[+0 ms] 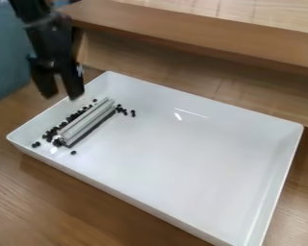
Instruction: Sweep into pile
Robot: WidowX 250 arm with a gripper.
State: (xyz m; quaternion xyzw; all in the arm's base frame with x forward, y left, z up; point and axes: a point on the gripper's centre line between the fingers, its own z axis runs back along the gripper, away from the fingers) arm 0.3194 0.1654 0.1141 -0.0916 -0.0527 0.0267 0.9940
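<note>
Pincer (62, 93) is up by the tray's left short wall, toward its far corner, pointing down. Fingers spread, gap showing between them, nothing in it. Tray (176, 158) is white, shallow, set at an angle on the wood counter (60, 204). Bar (87, 121), silvery and grooved, lies on the tray floor at the tray's left end, roughly parallel to the short wall. It's lower in view than the pincer and a bit to the right, well apart from it, no contact. Can't tell how high the pincer sits over the tray rim. Beads (71, 117), small and black, are mostly strung out between the bar and the tray's short wall, bunched tighter toward the bar's near end. A smaller bunch is on the tray floor just right of the bar's far end, toward the middle of the tray. A pair sits near the tray's left corner, and one lone bead is off the bar's near end, by the tray's long front wall. Wood ledge (201, 28) runs behind the tray.
</note>
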